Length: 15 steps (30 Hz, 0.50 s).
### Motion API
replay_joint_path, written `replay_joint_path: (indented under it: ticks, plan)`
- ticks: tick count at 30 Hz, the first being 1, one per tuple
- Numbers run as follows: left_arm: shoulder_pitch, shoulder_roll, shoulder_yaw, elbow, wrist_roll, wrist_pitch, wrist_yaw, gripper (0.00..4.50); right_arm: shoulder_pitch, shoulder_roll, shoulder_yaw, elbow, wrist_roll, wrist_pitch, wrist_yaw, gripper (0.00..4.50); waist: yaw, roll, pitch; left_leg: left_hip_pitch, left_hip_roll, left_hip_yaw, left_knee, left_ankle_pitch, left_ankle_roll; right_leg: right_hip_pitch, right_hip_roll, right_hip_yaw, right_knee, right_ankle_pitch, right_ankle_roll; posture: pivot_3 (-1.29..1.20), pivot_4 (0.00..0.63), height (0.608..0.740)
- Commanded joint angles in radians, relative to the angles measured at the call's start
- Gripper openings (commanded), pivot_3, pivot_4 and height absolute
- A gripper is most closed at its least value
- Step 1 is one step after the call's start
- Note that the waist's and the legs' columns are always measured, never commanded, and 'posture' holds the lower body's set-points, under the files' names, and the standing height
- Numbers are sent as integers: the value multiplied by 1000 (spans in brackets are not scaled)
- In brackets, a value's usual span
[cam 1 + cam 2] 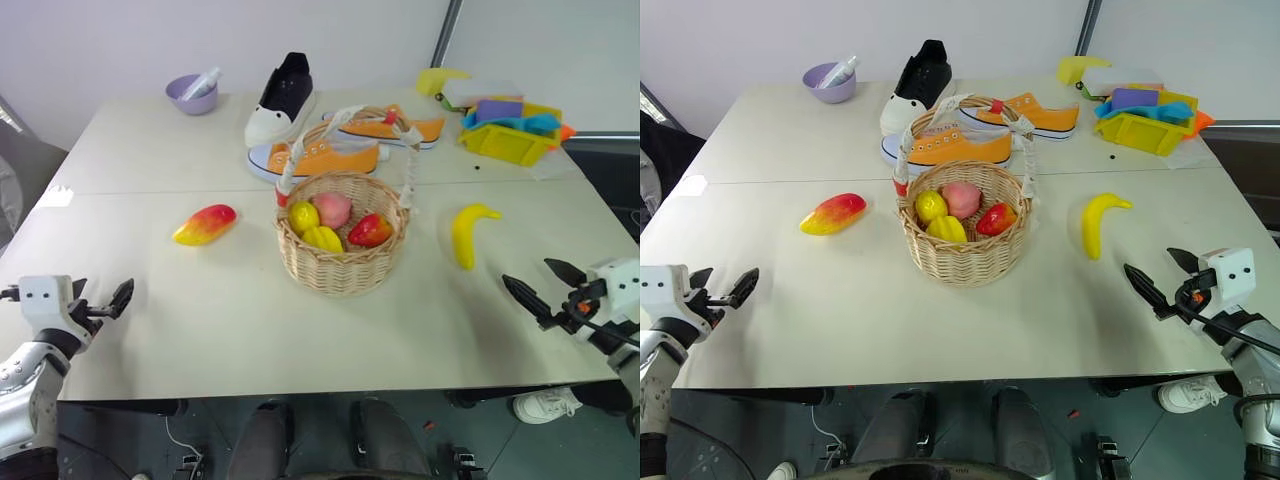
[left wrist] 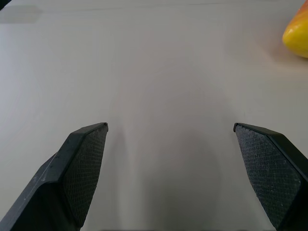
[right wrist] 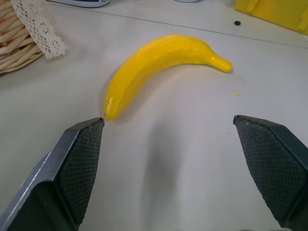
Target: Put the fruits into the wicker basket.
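Your left pincer (image 1: 100, 304) hangs over the near left edge of the surface (image 1: 200, 340), spread wide with nothing between its fingers. Your right pincer (image 1: 545, 288) sits at the near right edge, just as wide and just as empty. The mango (image 1: 204, 224) lies on the surface left of the basket (image 1: 342, 255), apart from it and well ahead of your left pincer; in the left wrist view you catch its yellow end (image 2: 297, 32) off to one side, beyond the fingers. The banana (image 1: 469, 231) lies right of the basket, apart from it, ahead of your right pincer; in the right wrist view the banana (image 3: 161, 65) rests just beyond the fingertips (image 3: 86, 159), untouched. The basket stands mid-surface with its cloth-wrapped handle (image 1: 405, 160) arching overhead, and it already holds several small fruits (image 1: 335, 222). Behind it sit orange sneakers (image 1: 330, 155), a black shoe (image 1: 284, 95), a purple bowl (image 1: 190, 95) and a yellow tray (image 1: 505, 140).
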Motion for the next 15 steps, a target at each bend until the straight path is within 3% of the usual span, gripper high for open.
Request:
replay_joint_path:
  ticks: [1,15]
  plan:
    - [-3,6,26,-38,-12,0,7,4500,3,-17,-38,-12,7,-17,5,4482,0,0,0,0,0,0,0,0,0,0,0,0,0,0,0,0,150,721]
    - [-169,26,-77,-98,-20,89,-17,4500,49,-30,-49,-200,103,76,5,4482,0,0,0,0,0,0,0,0,0,0,1,0,0,0,1,0,150,721]
